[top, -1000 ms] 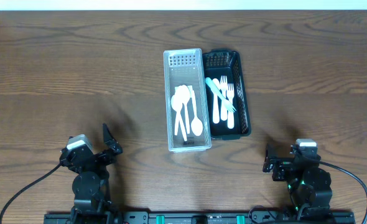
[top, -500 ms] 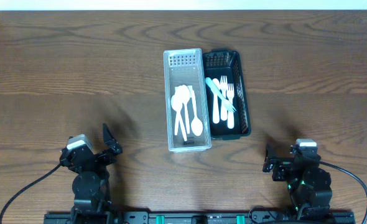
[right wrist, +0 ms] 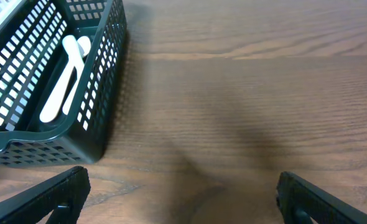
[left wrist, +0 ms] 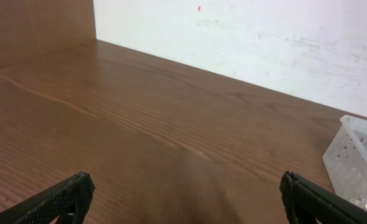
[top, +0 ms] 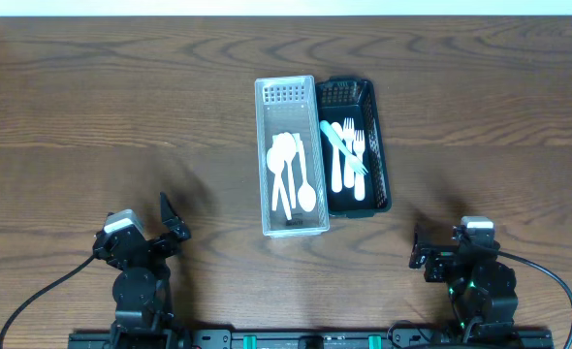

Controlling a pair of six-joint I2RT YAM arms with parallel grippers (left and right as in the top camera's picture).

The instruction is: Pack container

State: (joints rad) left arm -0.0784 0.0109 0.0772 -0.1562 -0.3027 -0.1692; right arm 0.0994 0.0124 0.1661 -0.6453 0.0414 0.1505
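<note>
A clear white basket (top: 263,155) holds several white spoons (top: 288,174) at the table's middle. Touching its right side, a black basket (top: 383,160) holds white forks (top: 349,155) and a teal utensil (top: 339,143). My left gripper (top: 173,221) is open and empty near the front left, well away from both baskets. My right gripper (top: 418,250) is open and empty near the front right. The left wrist view shows a corner of the clear basket (left wrist: 357,155) at far right. The right wrist view shows the black basket (right wrist: 102,93) with white handles (right wrist: 62,81) inside, at upper left.
The wooden table (top: 121,116) spreads around the baskets. A white wall (left wrist: 264,37) stands beyond the table's far edge. The arm bases sit at the front edge.
</note>
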